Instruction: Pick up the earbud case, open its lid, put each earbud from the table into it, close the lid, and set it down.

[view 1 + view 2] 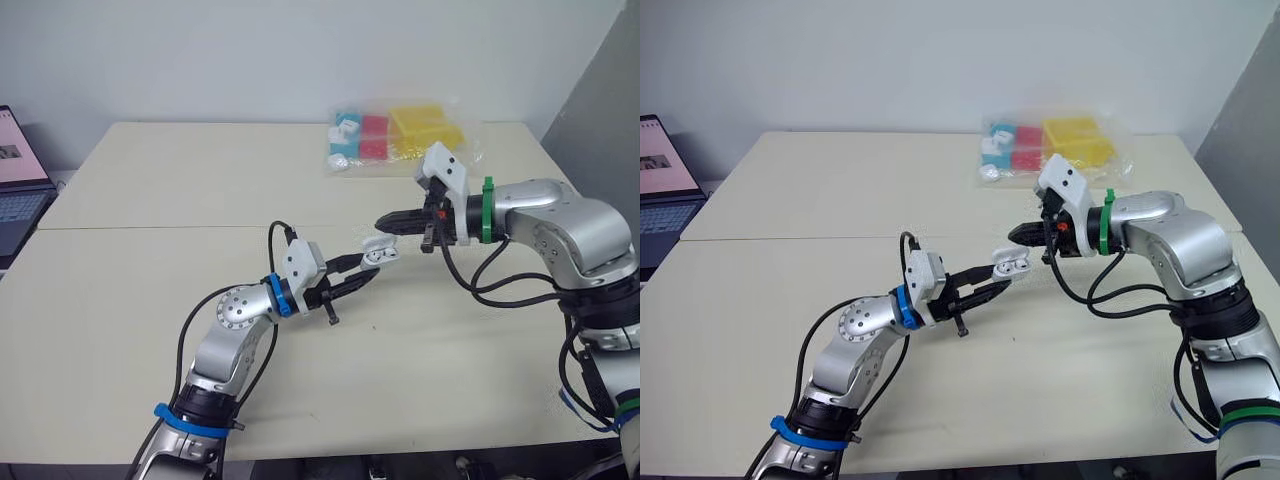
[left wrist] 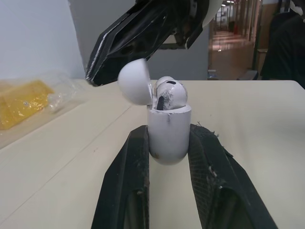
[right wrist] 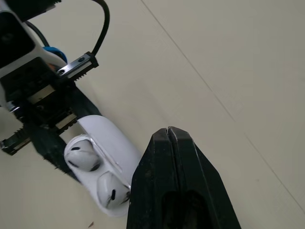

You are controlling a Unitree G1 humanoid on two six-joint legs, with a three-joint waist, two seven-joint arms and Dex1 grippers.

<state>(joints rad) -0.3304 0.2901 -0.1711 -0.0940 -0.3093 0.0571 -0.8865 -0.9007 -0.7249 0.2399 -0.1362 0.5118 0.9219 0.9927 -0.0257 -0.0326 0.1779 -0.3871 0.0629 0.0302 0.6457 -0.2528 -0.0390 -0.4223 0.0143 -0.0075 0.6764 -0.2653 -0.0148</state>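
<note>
A white earbud case (image 1: 377,253) is held above the middle of the table, with my left gripper (image 1: 365,269) shut on its body (image 2: 167,133). Its lid (image 2: 135,83) stands open and two white earbuds (image 2: 169,93) sit in their sockets (image 3: 90,161). My right gripper (image 1: 386,222) is shut with nothing in it, its tips (image 3: 168,136) just behind the open lid (image 3: 107,133), close to it or touching.
A clear bag (image 1: 400,136) with yellow, red and blue blocks lies at the table's far edge. An open laptop (image 1: 20,185) stands off the table's left side. A seam (image 1: 150,227) runs across the tabletop.
</note>
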